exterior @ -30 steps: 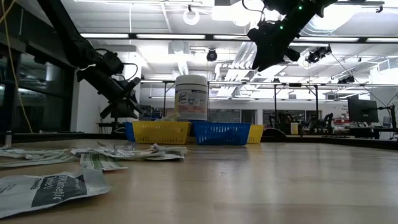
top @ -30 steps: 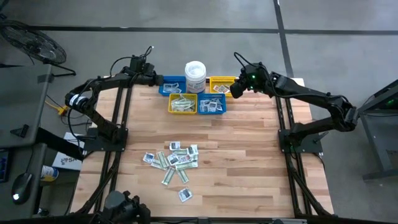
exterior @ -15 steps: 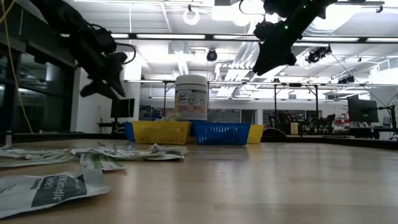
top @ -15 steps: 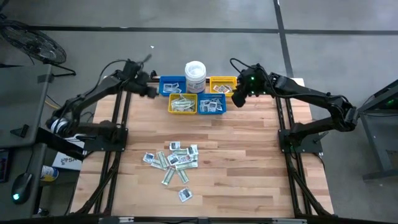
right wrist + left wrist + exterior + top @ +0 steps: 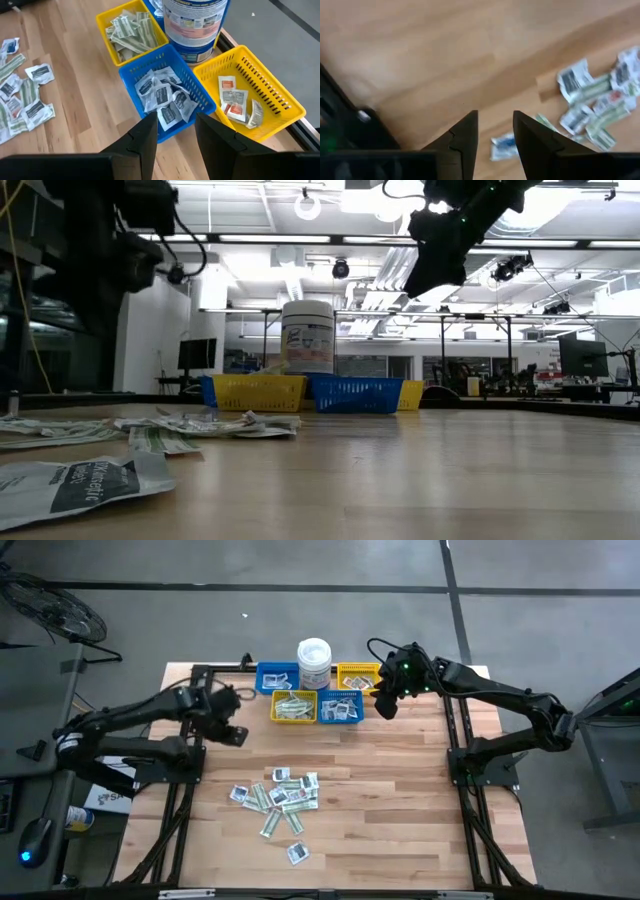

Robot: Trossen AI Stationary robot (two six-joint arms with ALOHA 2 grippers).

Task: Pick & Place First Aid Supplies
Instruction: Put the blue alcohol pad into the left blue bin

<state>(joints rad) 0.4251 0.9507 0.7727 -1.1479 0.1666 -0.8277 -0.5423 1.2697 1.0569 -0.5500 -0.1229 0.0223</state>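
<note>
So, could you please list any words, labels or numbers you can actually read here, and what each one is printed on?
None can be read with confidence.
White tub: printed label with coloured bands, text too small to read.
Nearest packet in the low view: dark band with pale lettering, too blurred to read.
Loose packets on the table: dark print, too small.
Packets in the blue bin: dark print, illegible.

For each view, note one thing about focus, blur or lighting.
High view: even light, packets sharp. Low view: bright ceiling lights, the nearest packet soft. Left wrist view: the whole picture smeared, packets indistinct. Right wrist view: crisp, print on the white tub legible.
</note>
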